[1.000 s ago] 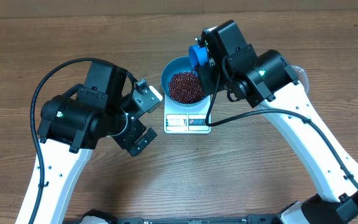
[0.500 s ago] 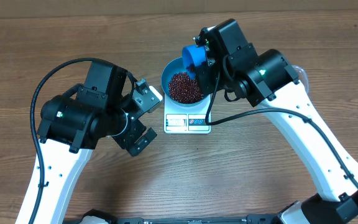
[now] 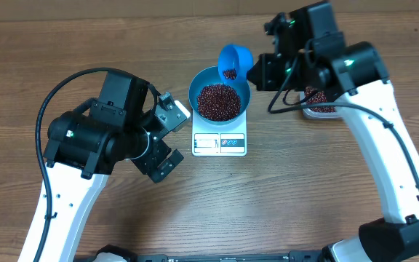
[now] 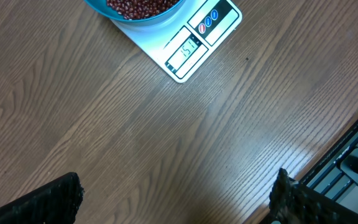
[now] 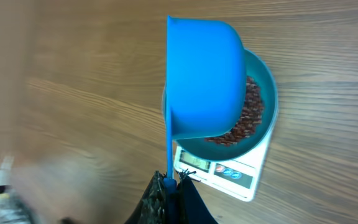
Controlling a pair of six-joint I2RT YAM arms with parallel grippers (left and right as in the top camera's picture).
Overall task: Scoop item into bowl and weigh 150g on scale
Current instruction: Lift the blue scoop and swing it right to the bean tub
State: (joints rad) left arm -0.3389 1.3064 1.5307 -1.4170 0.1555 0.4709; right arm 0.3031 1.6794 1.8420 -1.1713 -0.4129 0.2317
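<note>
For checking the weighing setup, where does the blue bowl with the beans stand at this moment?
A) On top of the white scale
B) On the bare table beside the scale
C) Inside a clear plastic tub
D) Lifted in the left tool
A: in the overhead view the blue bowl, filled with red-brown beans, rests on the white scale, whose display edge shows just in front of it.

Bright, even light from above; soft shadows on the table (image 3: pixel 282 204); pale glare near its edge in left wrist view; right wrist view's left side blurred.
</note>
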